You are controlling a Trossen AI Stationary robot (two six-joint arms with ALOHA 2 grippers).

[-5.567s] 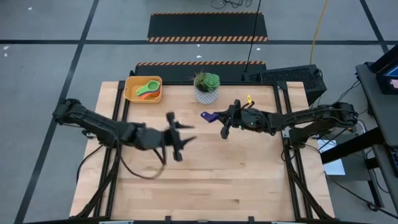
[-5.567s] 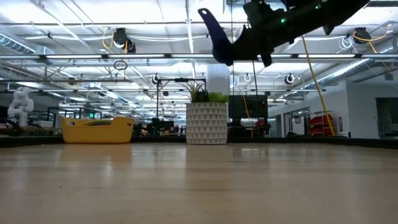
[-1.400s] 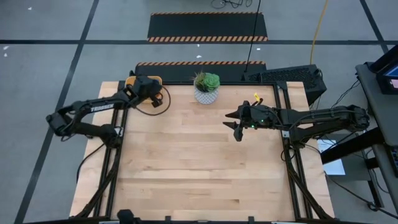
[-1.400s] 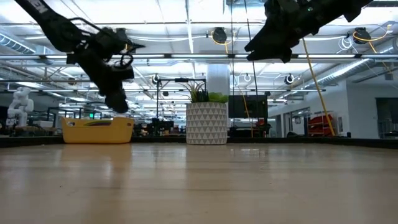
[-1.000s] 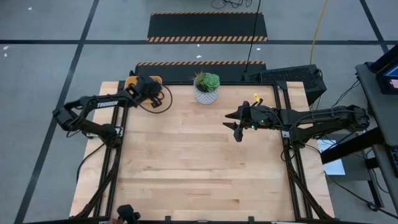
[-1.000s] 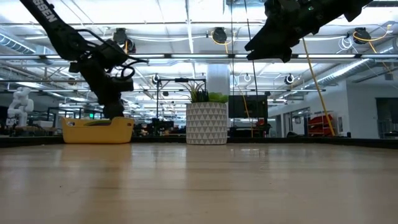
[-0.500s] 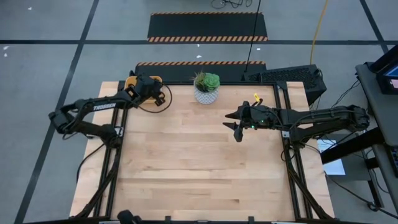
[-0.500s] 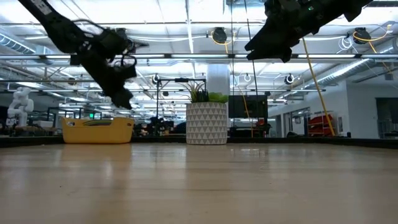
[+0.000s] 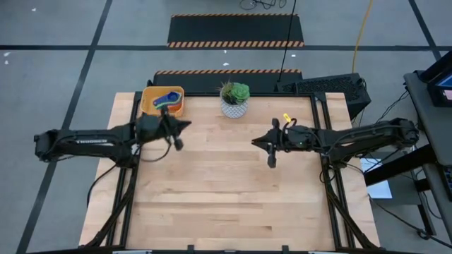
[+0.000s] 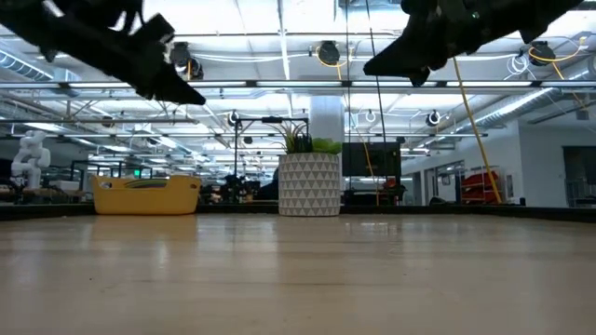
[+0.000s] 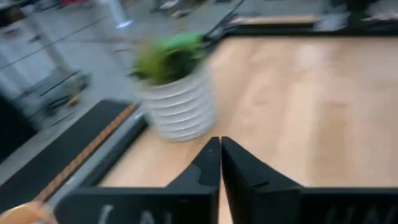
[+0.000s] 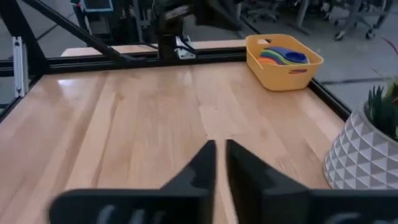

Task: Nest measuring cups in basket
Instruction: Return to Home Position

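One nested stack of measuring cups (image 12: 278, 59) sits inside the basket (image 12: 292, 71), which stands in the far left corner of the bench (image 9: 226, 197). The dark blue cup (image 9: 167, 99) lies uppermost. Green and orange rims show beneath it, and I cannot count the layers lower down. No cup shows on the bench outside the basket in any view, and neither set of jaws carries one.

Judgement: the nesting is done, as far as the views allow. Whether each cup is fully seated in the one below cannot be confirmed from these angles.

Left jaws: clenched on nothing, closed flush in the left wrist view. They are raised above the bench, just in front of the basket and apart from it. My left arm (image 9: 85, 141) reaches in across the left edge.

Right jaws: drawn together on nothing. They are raised over the right half of the bench, well apart from the basket. My right arm (image 9: 353, 134) reaches in across the right edge. The plant pot (image 9: 234, 104) stands at the far edge near its middle, between the basket and the right jaws, untouched.

Outstanding: only parking both arms clear of the work. I rate the risk low. The left jaws are nearer the basket and should avoid brushing its rim.
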